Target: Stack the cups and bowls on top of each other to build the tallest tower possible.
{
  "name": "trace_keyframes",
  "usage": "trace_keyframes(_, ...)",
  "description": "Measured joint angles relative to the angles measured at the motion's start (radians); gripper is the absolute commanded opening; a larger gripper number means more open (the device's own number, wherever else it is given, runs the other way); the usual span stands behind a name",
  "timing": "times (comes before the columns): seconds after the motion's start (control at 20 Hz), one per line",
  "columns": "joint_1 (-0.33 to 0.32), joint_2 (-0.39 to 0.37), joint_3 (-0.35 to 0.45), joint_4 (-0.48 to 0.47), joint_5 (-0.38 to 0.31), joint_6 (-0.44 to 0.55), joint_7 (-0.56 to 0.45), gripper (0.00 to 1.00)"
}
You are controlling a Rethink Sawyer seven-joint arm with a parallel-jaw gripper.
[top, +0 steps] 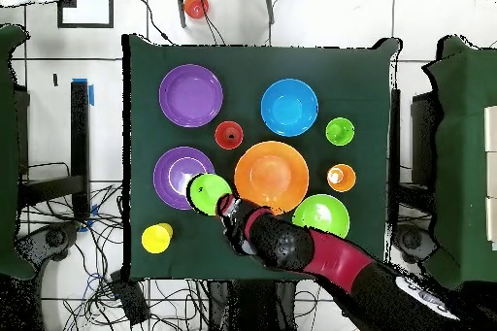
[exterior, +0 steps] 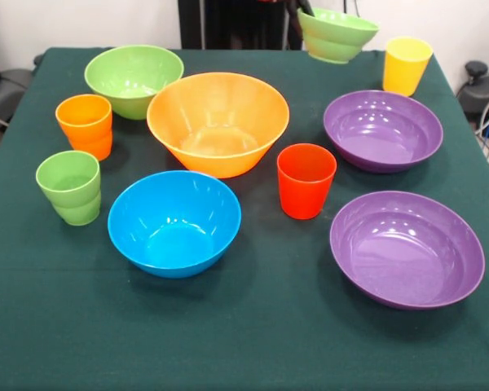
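nearest, a purple bowl sits alone. the gripper carries the small green bowl aloft, tilted, the grasp itself hidden; the orange bowl lies just beside it.

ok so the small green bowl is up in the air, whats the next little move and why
Probably carry the small green bowl sideways until it hangs over the big orange bowl. It's lifted clear of the table near the yellow cup, and overhead it overlaps a purple bowl's rim. Every bowl on the table sits separately, so the widest one looks like the natural base.
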Motion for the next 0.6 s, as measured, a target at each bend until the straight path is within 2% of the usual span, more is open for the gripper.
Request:
trace_keyframes(0.25, -0.027, 0.003, -0.001, -0.009, 0.000, 0.001, 0.000, 0.00)
trace_keyframes(0.6, -0.029, 0.030, -0.010, -0.067, 0.000, 0.019, 0.000, 0.00)
